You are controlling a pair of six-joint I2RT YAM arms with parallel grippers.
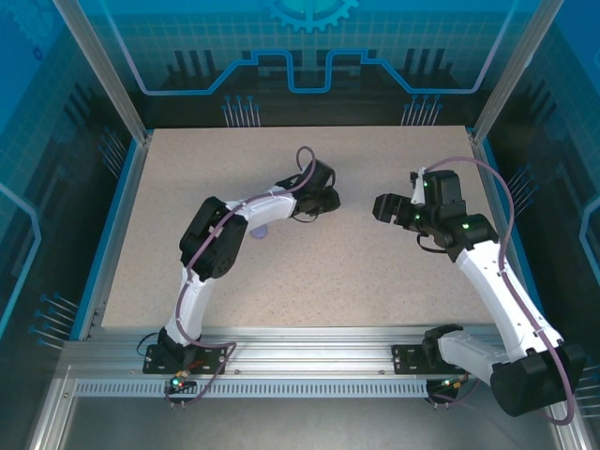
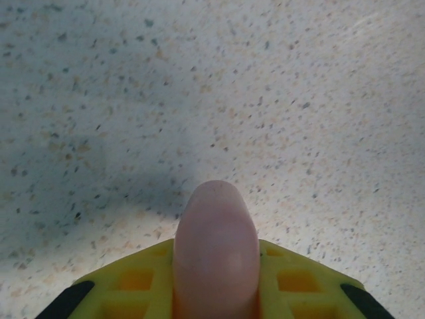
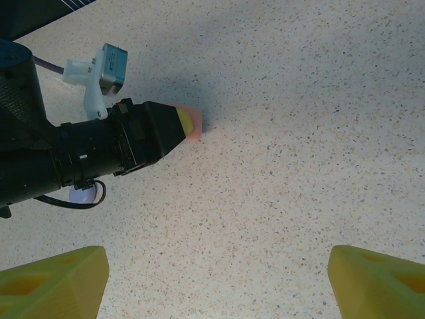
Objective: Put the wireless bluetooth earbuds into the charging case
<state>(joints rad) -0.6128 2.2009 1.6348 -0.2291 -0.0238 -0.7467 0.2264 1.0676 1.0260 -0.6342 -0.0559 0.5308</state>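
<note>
Pink earbud clamped in left end effector.

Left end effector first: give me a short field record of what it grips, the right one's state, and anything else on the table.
left end effector: shut on a pale pink piece, likely an earbud
right end effector: open, empty, pointed toward the left one
table: speckled beige
also on table: pale lavender object, partly hidden

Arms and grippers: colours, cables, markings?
Left arm and right arm: white links, black joints, purple cable along each. Green lights near the right wrist. Fingers yellow with square pockets, on black bodies.
</note>
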